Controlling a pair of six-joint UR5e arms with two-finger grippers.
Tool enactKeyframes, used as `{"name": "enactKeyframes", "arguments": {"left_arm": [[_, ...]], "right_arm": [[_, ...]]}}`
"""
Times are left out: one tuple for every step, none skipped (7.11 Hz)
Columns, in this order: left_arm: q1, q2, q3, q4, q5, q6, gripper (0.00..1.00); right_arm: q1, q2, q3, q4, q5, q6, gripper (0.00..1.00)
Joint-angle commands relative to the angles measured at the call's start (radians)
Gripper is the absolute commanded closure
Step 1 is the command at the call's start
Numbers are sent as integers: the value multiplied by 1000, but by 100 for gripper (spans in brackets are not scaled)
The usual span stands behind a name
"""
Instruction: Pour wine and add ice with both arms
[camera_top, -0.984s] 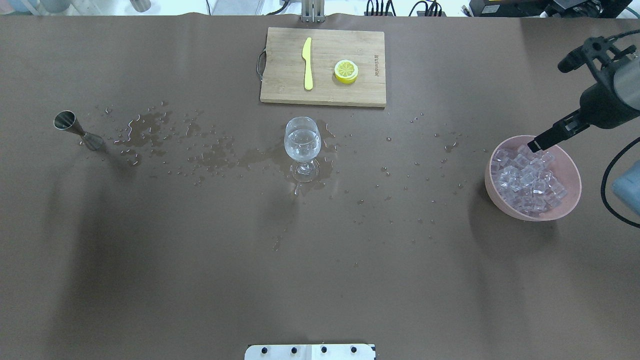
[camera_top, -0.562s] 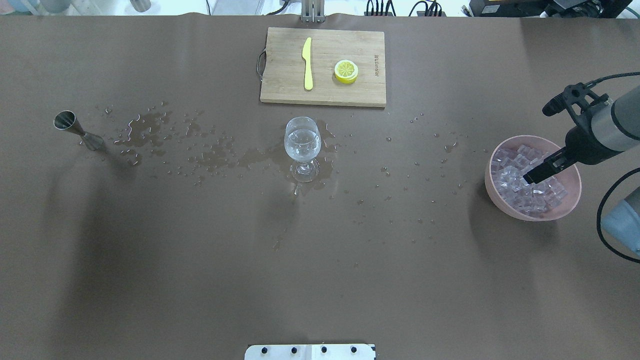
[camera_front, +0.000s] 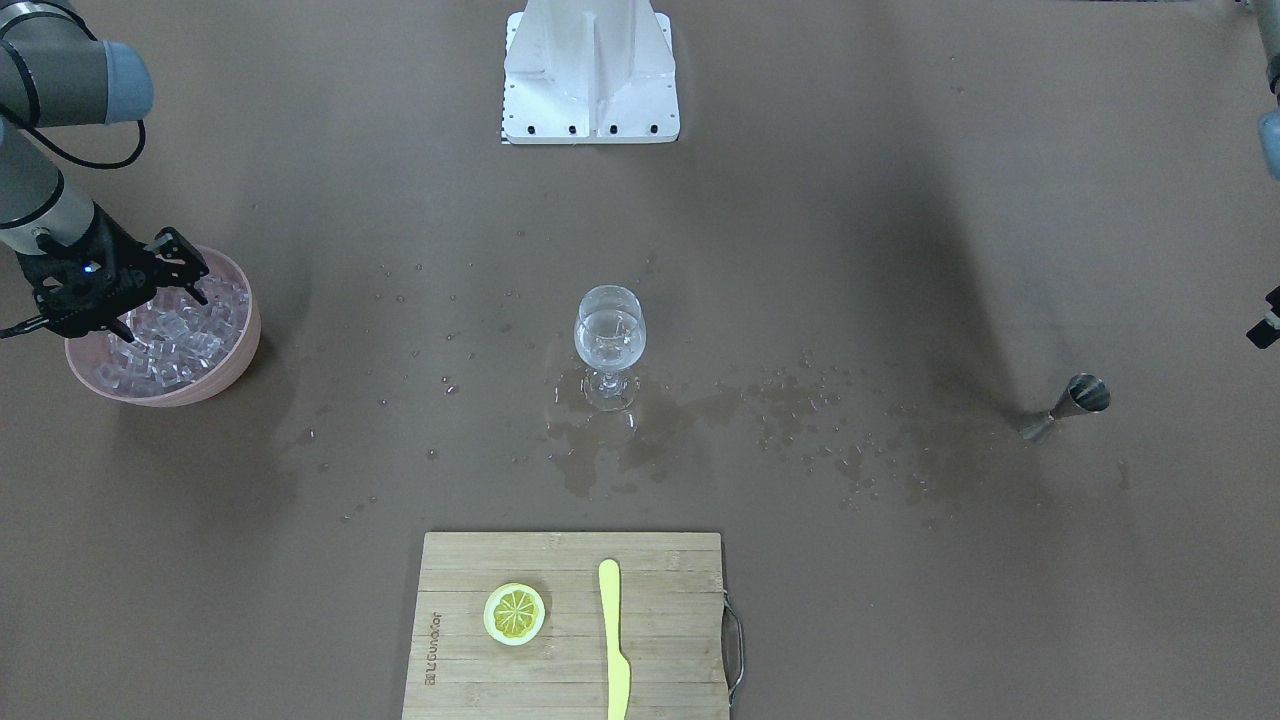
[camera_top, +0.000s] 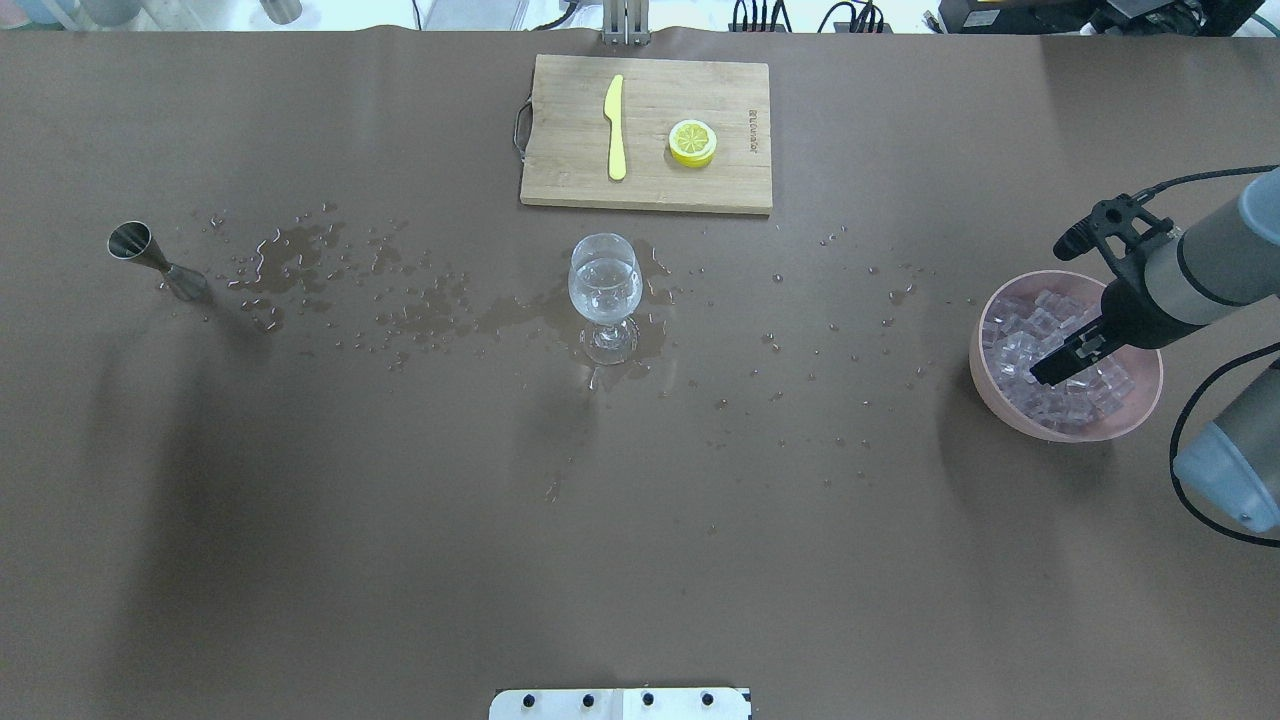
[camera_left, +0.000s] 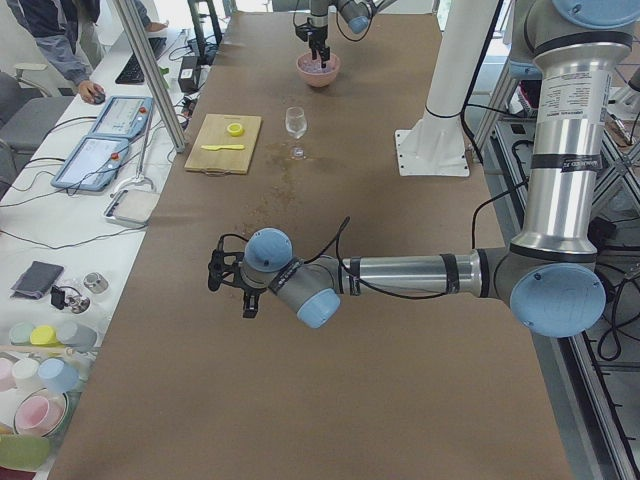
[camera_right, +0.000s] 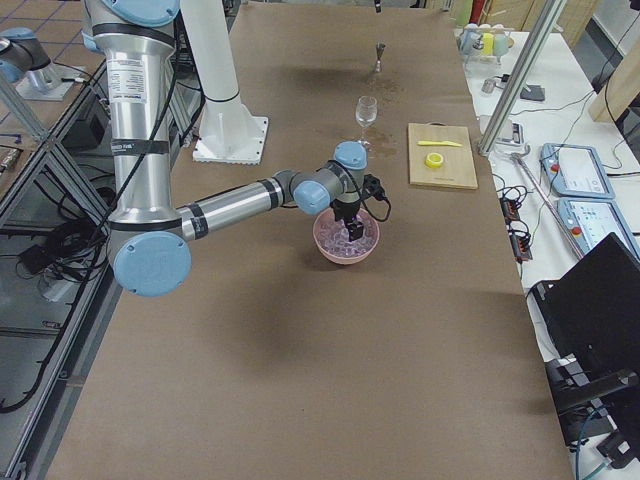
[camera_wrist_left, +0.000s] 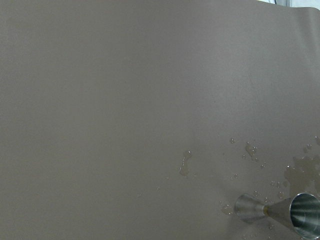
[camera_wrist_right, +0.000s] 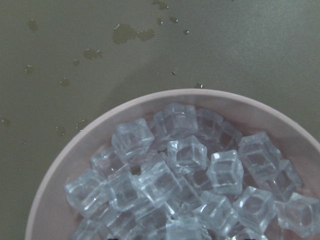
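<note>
A wine glass (camera_top: 604, 283) with clear wine in its bowl stands upright at the table's middle; it also shows in the front-facing view (camera_front: 610, 333). A pink bowl (camera_top: 988, 378) at my right is full of ice cubes (camera_top: 1018, 330). The right wrist view looks straight down on the ice (camera_wrist_right: 187, 155). My right gripper (camera_top: 1042, 374) is tipped down into the bowl among the cubes. In the front-facing view the right gripper (camera_front: 165, 315) has its fingers apart. A steel jigger (camera_top: 150, 260) stands at the left. My left gripper (camera_left: 232, 290) hovers beyond it; it is open.
A wooden cutting board (camera_top: 560, 180) at the far middle carries a yellow knife (camera_top: 615, 128) and a lemon slice (camera_top: 692, 142). Spilled droplets and puddles (camera_top: 290, 260) run across the mat from jigger to bowl. The white stand (camera_front: 590, 75) sits at my edge.
My right gripper has come down from above the bowl's far rim, moving nearer and lower into the ice. The glass, jigger and board have not moved.
</note>
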Motion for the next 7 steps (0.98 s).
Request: {"name": "enactKeyframes", "arguments": {"left_arm": [[0,0,-1,0,0,-1,2],[0,0,-1,0,0,-2,2],[0,0,-1,0,0,-4,2],[0,0,-1,0,0,-5,2],[0,1,-1,-2,0,-5,2],[0,4,-1,-3,0,-5,2],[0,3,-1,-3,0,-5,2]], "right_arm": [[-4,-13,-6,-1,-4,-4,95],[-5,-7,-7,-3,-1,-5,100],[-5,1,-9,-7,-1,-1,100],[-4,4,-1,-7,9,0,100],[43,7,55,-24,42,0,100],[70,49,124,-120,88,3,100],[55,188,137,-249,82,88,100]]}}
